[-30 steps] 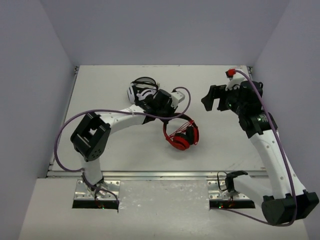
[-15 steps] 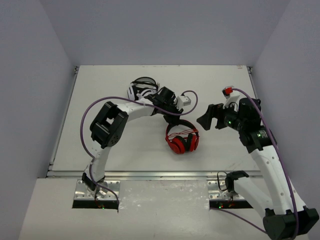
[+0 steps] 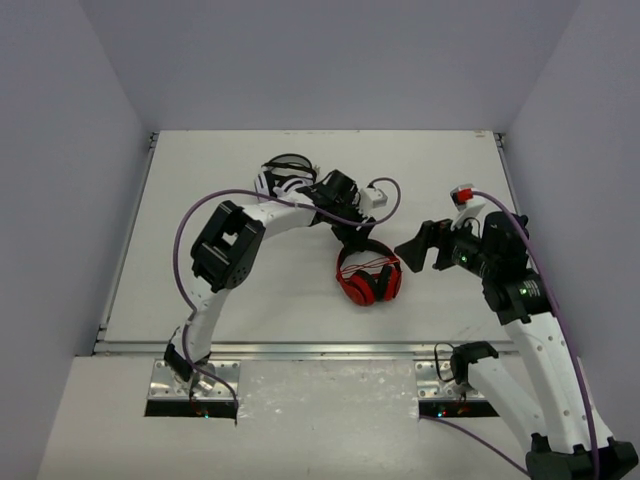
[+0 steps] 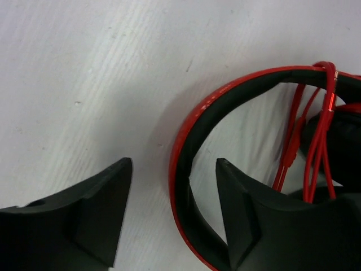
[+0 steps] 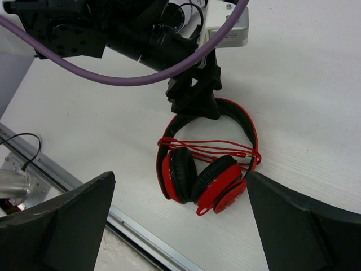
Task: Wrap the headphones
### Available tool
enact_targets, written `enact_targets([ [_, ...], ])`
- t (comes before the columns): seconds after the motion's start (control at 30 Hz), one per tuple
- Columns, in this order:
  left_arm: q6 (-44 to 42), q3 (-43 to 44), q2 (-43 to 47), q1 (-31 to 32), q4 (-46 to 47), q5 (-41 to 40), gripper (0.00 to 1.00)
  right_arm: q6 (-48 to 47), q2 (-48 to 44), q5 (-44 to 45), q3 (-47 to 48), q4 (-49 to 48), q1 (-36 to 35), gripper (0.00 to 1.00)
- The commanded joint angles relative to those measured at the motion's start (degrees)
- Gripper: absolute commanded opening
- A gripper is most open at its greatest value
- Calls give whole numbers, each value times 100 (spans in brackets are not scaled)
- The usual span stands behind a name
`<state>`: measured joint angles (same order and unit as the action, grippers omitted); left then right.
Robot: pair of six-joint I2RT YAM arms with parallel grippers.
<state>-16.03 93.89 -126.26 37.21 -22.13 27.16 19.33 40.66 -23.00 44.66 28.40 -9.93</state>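
The left claw [image 4: 174, 169], open and empty, straddles the headband [image 4: 186, 135] of the headphones [image 3: 370, 285] on the bench [image 3: 250, 300], cups [image 5: 203, 180] beyond it, while the right claw [image 3: 412, 252], wide open and empty, hangs farther off.

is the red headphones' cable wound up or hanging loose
Wound up: the cable crosses the headphones in several strands just above the ear cups; none trails on the table.
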Motion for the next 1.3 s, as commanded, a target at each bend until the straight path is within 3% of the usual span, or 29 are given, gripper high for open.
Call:
enact_targets([
  [0.0, 380, 157, 328, 49, 340, -734, 61, 88, -58, -11, -46, -169, -17, 99],
  [0.07, 564, 95, 505, 41, 577, -1384, 77, 106, -94, 198, -72, -160, -26, 99],
  [0.1, 662, 69, 706, 41, 639, -1597, 99, 123, -137, 278, -89, -168, -17, 99],
  [0.13, 741, 51, 821, 32, 683, -1756, 100, 132, -155, 366, -116, -160, -17, 99],
  [0.23, 1285, -54, 1313, -12, 877, -2337, 100, 115, -173, 595, -160, -142, -17, 99],
  [0.37, 2085, -422, 2025, -91, 886, -3810, 100, 106, -296, 990, -151, 33, -17, 99],
  [0.5, 2420, -626, 2509, -118, 475, -3718, 100, 106, -428, 1157, -116, 200, -17, 99],
  [0.63, 3447, -1152, 2834, -91, 24, -4227, 100, 351, -480, 1053, -142, 315, -17, 99],
  [0.83, 4877, -1909, 2923, 672, -202, -5490, 100, 861, -481, 947, -274, 368, -17, 99],
  [1.03, 5514, -2489, 2843, 1077, 122, -5686, 96, 792, -586, 692, -344, 464, -26, 99],
  [1.2, 6085, -3500, 4115, 1095, -1, -6502, 100, 388, -1016, 1183, -248, 912, -26, 99],
  [1.27, 6173, -3991, 4871, 982, -351, -6784, 100, 274, -1165, 1867, -126, 1192, -26, 99],
])
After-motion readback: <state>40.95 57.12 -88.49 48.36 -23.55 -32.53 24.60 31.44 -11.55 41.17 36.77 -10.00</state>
